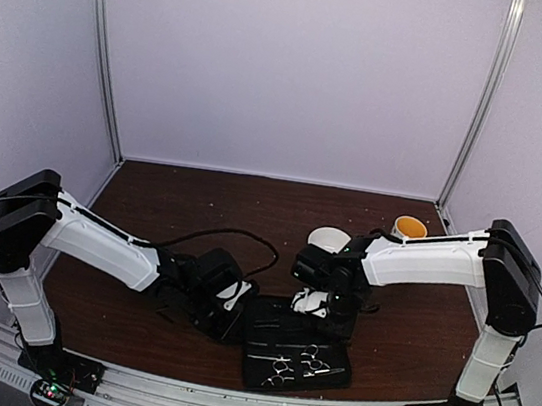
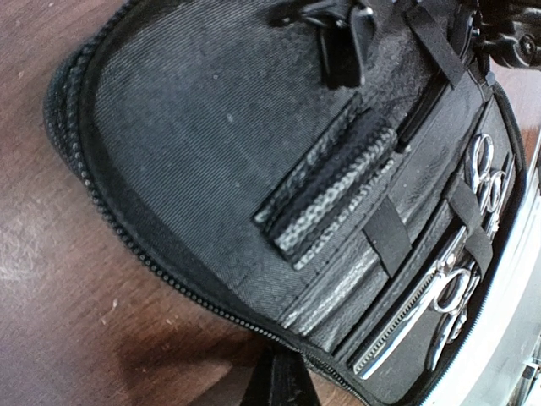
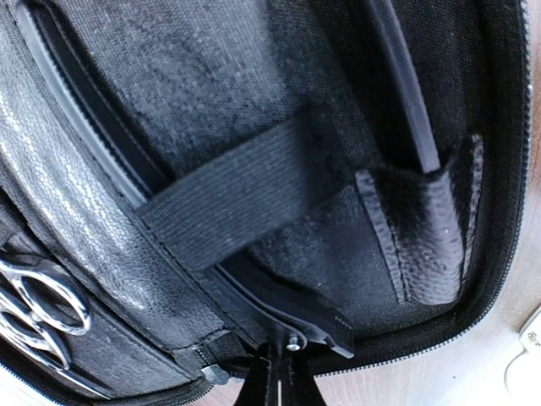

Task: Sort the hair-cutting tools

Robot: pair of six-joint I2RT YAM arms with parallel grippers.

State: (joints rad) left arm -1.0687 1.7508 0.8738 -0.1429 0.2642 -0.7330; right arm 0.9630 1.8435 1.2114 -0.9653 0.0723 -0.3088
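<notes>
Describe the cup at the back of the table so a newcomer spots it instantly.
Look at the brown table, toward its far right corner, just beyond the right arm. The cup stands there alone; unlike the plain white bowl nearer the middle, its inside is orange.

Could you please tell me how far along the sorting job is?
Done: both scissors sit strapped in the case, and one black stick stands in its pocket. In hand: the right tool seems to pinch a second black piece. Remaining: seating it.
</notes>
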